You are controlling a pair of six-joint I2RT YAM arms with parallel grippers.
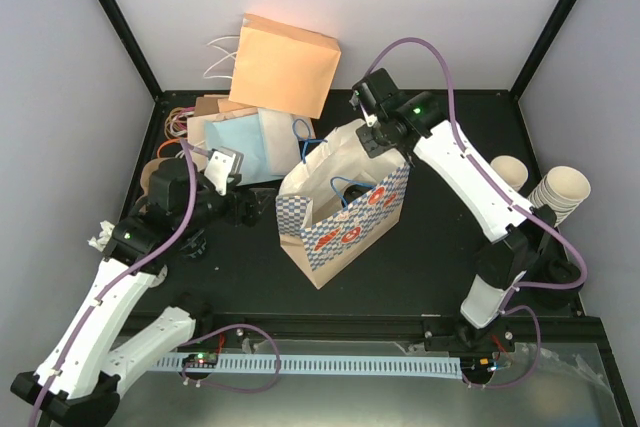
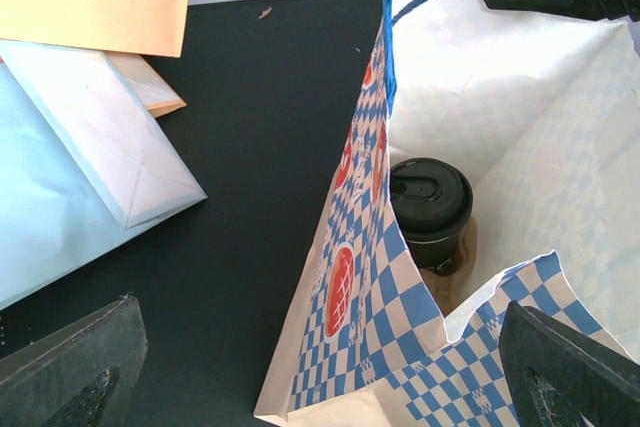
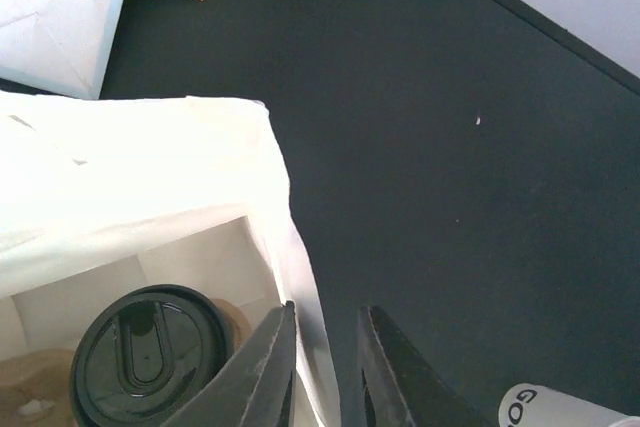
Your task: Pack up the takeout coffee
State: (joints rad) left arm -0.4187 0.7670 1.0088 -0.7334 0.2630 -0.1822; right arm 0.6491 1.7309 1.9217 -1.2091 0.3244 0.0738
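The blue-checked paper bag [image 1: 345, 222] stands open at the table's middle. The takeout coffee [image 2: 430, 209], a cup under a black lid, stands upright on the bag's floor; it also shows in the right wrist view [image 3: 150, 367]. The top view shows part of its lid. My right gripper [image 1: 372, 137] is at the bag's far rim; its fingers [image 3: 327, 309] stand a little apart, astride the white bag wall [image 3: 150, 177], the inner finger touching it. My left gripper [image 1: 232, 209] is wide open and empty just left of the bag [image 2: 360, 277], its fingers [image 2: 320, 307] at the frame's lower corners.
Flat paper bags lie at the back left: an orange one [image 1: 288, 62], a light blue one [image 1: 245, 147], brown ones beneath. Stacks of cream cups [image 1: 562, 192] and a single cup [image 1: 508, 172] sit at the right edge; one cup's side shows in the right wrist view [image 3: 565, 409].
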